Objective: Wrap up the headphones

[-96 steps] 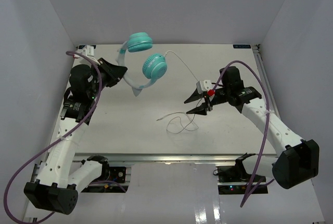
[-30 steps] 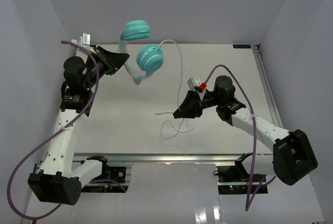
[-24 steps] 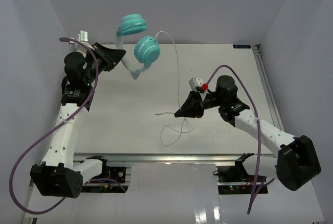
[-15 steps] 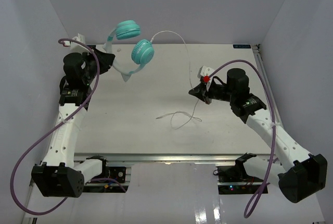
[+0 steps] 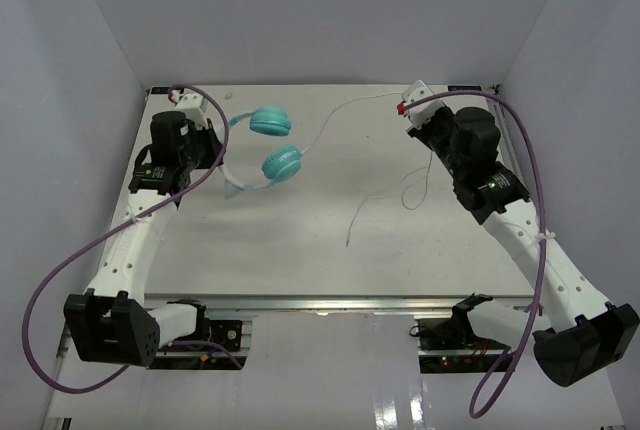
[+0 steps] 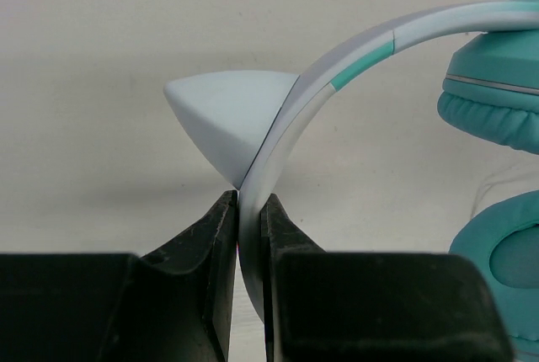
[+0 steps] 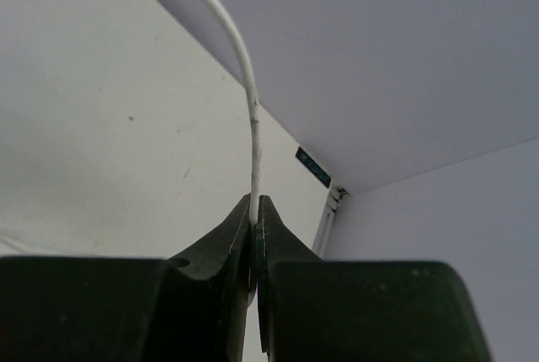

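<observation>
The headphones (image 5: pixel 272 143) hang above the table's back left, two teal ear cups (image 6: pixel 497 101) on a pale headband (image 6: pixel 354 50). My left gripper (image 5: pixel 214 148) is shut on the headband, its fingers pinching the band near its bend (image 6: pixel 246 202). The thin white cord (image 5: pixel 345 110) runs from the lower cup up to my right gripper (image 5: pixel 418 122) at the back right. That gripper is shut on the cord (image 7: pixel 240 67), held between the fingertips (image 7: pixel 254 206). The rest of the cord dangles below it in loops, and its loose end (image 5: pixel 350 240) is near the table's middle.
White walls close in the table on three sides. A metal rail (image 5: pixel 505 140) runs along the right edge and another (image 5: pixel 330 300) along the front. Purple cables (image 5: pixel 60 280) loop off both arms.
The right gripper closed on the cord near the table's middle and carried it up to the back right, lifting the loops. The left arm brought the headphones lower and nearer.
</observation>
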Tool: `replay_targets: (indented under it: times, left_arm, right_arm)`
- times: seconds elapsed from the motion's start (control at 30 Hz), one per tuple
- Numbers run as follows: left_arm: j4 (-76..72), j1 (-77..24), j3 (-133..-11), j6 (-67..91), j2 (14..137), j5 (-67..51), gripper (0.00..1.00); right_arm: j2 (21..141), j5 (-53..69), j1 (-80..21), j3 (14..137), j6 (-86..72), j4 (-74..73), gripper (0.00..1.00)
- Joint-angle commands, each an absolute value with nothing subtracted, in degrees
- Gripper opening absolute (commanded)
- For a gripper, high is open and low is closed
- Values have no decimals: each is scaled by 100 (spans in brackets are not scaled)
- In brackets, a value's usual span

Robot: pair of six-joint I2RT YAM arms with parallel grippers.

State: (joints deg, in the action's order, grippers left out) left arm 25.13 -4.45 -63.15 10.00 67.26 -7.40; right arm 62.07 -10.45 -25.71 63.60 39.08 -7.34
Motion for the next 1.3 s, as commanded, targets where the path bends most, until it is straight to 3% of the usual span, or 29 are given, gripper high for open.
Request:
replay_targets:
  times: [0.0, 0.23, 0.5, 0.9, 1.27]
  left_arm:
    - [2538, -1044, -6357, 279, 7049, -949, 0]
    - [2558, -2216, -6713, 53, 7982, -1019, 0]
    - [2303, -3067, -7137, 53, 8464, -1381, 0]
    - [2212, -3908, -7257, 169, 8420, -1595, 0]
    - [1580, -4365, -6944, 588, 8016, -1531, 0]
  right_arm:
    - [6462, -1245, -2573, 7313, 4260, -143, 8]
    - [7063, 333, -2732, 8503, 3696, -830, 8]
    - [7347, 1714, -2954, 8472, 3262, -861, 8]
    - [7572, 1518, -3357, 7796, 3577, -470, 8]
    - [7655, 477, -3657, 7359, 3408, -78, 8]
